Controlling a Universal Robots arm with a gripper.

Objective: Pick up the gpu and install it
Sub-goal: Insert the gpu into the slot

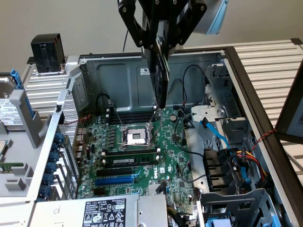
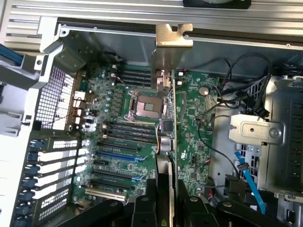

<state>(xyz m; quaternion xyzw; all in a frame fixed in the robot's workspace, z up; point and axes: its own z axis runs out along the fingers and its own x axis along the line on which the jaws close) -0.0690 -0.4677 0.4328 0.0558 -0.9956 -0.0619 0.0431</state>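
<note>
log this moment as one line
pincer: shut on gpu | gpu: hanging edge-on over motherboard | install: not seated

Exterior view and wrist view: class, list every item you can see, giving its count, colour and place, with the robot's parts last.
computer case: one, grey metal, open, centre.
circuit board: one, green, on the case floor.
processor socket: one, silver, on the board.
memory stick: one, green, in a slot beside the socket.
block: one, black, outside the case, exterior view's left.
hard drive: one, silver, exterior view's left edge.
cable: one, blue, exterior view's right of the board.
graphics card: one, black and green, edge-on above the board.
gripper: one, black, shut on the graphics card.
</note>
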